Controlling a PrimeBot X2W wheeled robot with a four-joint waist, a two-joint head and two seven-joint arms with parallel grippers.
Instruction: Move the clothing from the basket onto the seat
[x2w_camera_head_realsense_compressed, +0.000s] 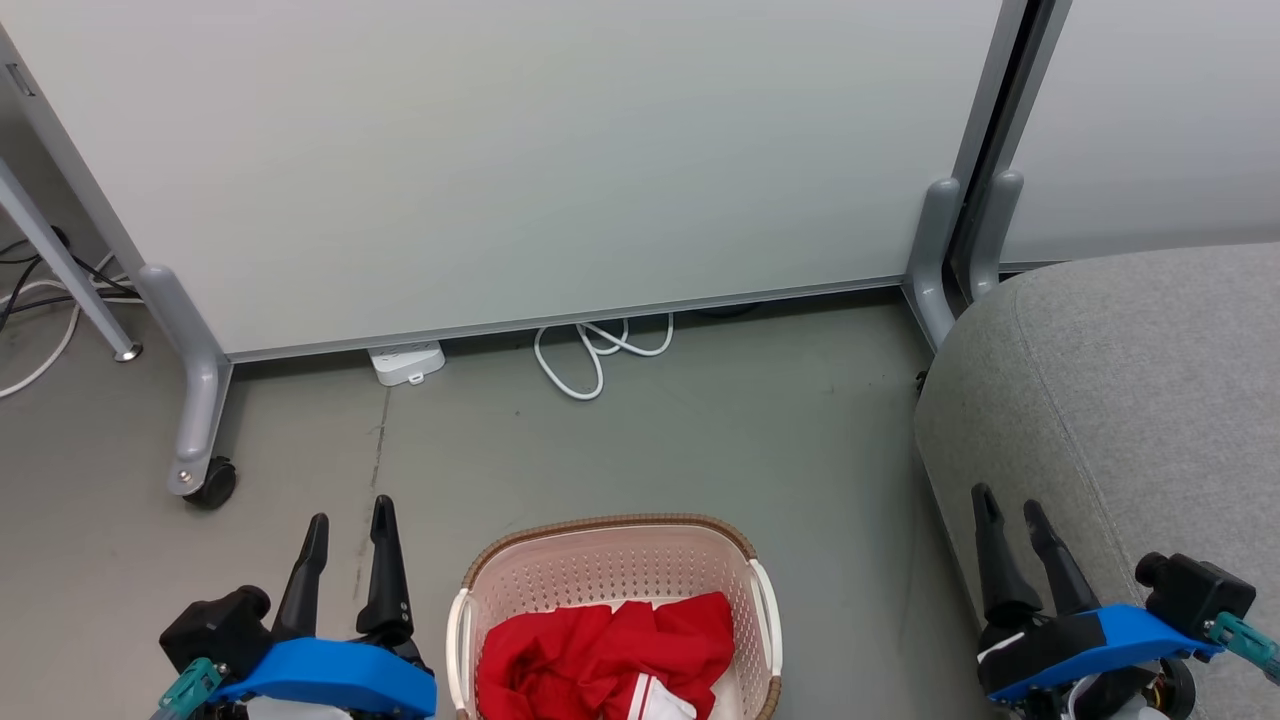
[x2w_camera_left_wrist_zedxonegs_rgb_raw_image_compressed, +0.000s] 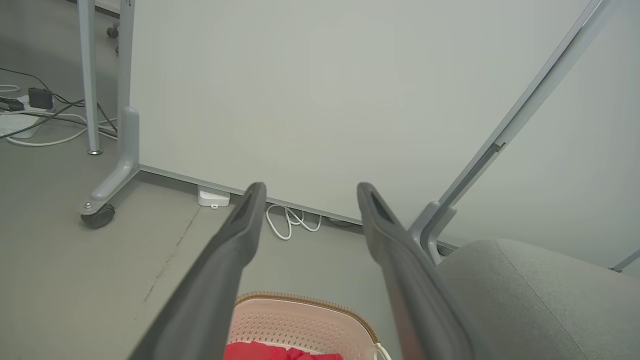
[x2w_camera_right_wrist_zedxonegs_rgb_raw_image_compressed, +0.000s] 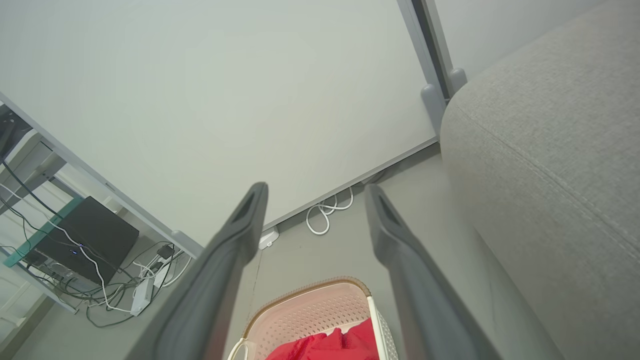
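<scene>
The clothing (x2w_camera_head_realsense_compressed: 610, 655) is soft, crumpled bright red fabric with a white patch cut off by the lower edge, perhaps a panel or trim. It lies heaped inside the basket (x2w_camera_head_realsense_compressed: 610, 560), a cream plastic tub with perforated walls, a brown woven-look rim and white handles. The basket stands on the smooth grey floor (x2w_camera_head_realsense_compressed: 800, 430).

To its right, apart from it, rises the seat (x2w_camera_head_realsense_compressed: 1130, 400), grey coarse-weave upholstery with rounded edges and a seam. The left gripper (x2w_camera_head_realsense_compressed: 350, 512) hangs just left of the basket. The right gripper (x2w_camera_head_realsense_compressed: 1010, 500) shows against the seat's left edge. Both pairs of long dark jaws are released and grasp nothing.

Behind stand pale partition panels (x2w_camera_head_realsense_compressed: 550, 150) on grey feet, one foot with a black caster (x2w_camera_head_realsense_compressed: 212, 484). A white power strip (x2w_camera_head_realsense_compressed: 407, 362) and a looped white cable (x2w_camera_head_realsense_compressed: 600, 345) lie at the panels' base.
</scene>
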